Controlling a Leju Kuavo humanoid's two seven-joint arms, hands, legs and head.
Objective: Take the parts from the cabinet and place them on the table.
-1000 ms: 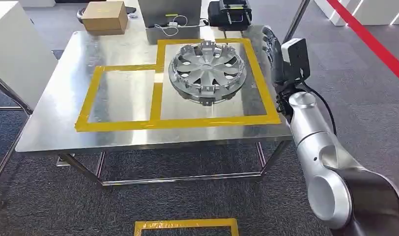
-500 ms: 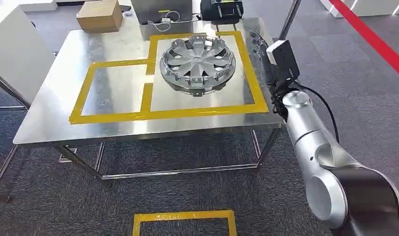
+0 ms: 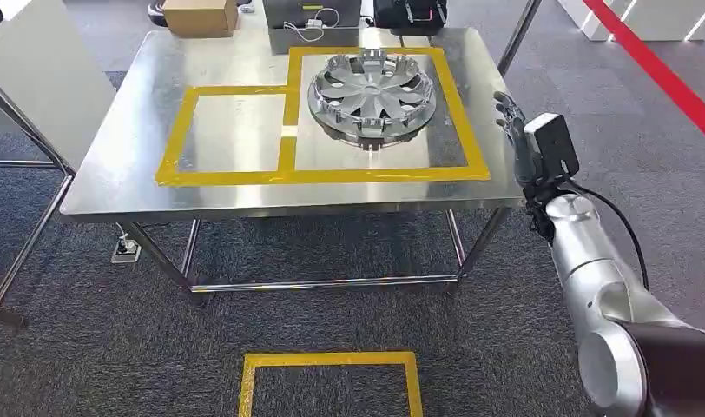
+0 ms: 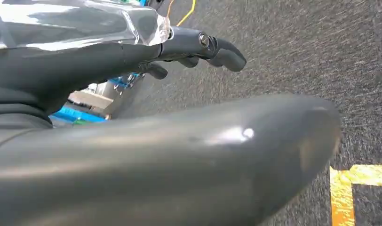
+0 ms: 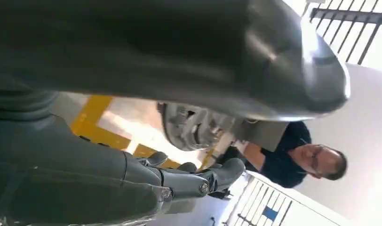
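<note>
Hubcap sits on the bench — our right hand, fingers released, should retreat clear; left hand holds nothing.

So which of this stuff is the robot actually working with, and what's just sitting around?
Part of the job:
- silver spoked wheel cover, lying in the larger yellow-taped square
- shiny steel table with yellow tape outlines
- right robot hand, beside the table edge, holding nothing

Just lying about:
- brown cardboard box
- black bag
- grey box with white cable
</note>
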